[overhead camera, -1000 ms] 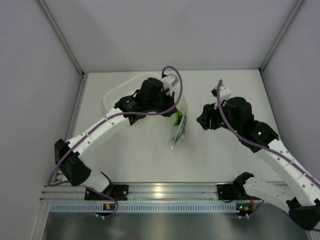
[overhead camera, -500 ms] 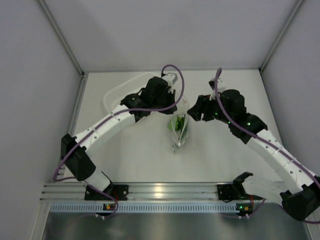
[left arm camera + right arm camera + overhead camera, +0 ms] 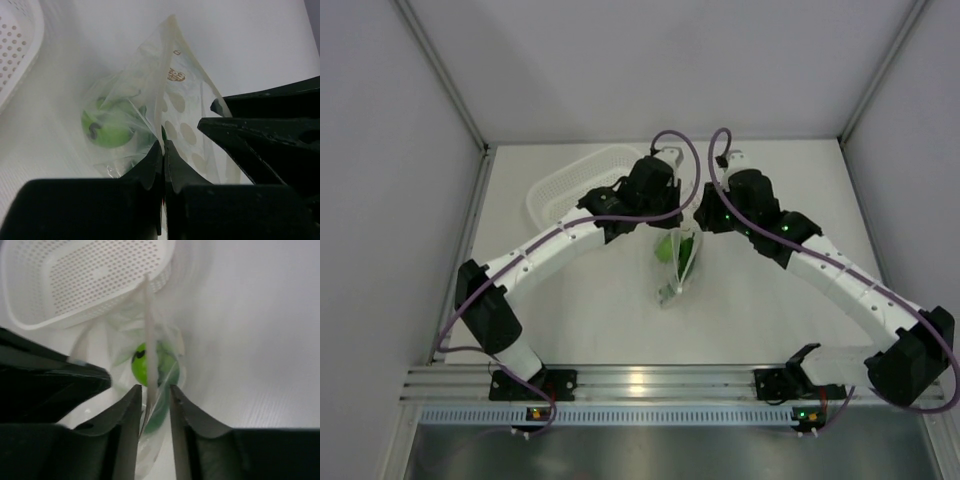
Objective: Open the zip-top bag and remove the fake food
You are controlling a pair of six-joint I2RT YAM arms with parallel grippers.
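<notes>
The zip-top bag (image 3: 676, 268) hangs from my left gripper (image 3: 666, 228), its lower end down by the table. In the left wrist view the left gripper (image 3: 163, 150) is shut on the bag's (image 3: 175, 95) upper edge. The lime-green ball (image 3: 107, 131) shows through the plastic. My right gripper (image 3: 698, 224) is close beside the left one. In the right wrist view its jaws (image 3: 155, 392) stand slightly apart on either side of the bag's edge strip (image 3: 148, 330), not pressed on it. The ball (image 3: 142, 365) and something dark green (image 3: 169, 371) lie below. The pods are not clearly seen.
The white perforated basket (image 3: 568, 186) stands behind and left of the bag, close to the left arm; it also shows in the right wrist view (image 3: 85, 280) and the left wrist view (image 3: 15, 45). White walls enclose the table.
My right gripper has swung left from well right of the bag to its top edge. My left gripper has shifted right with the bag, which now hangs more upright.
</notes>
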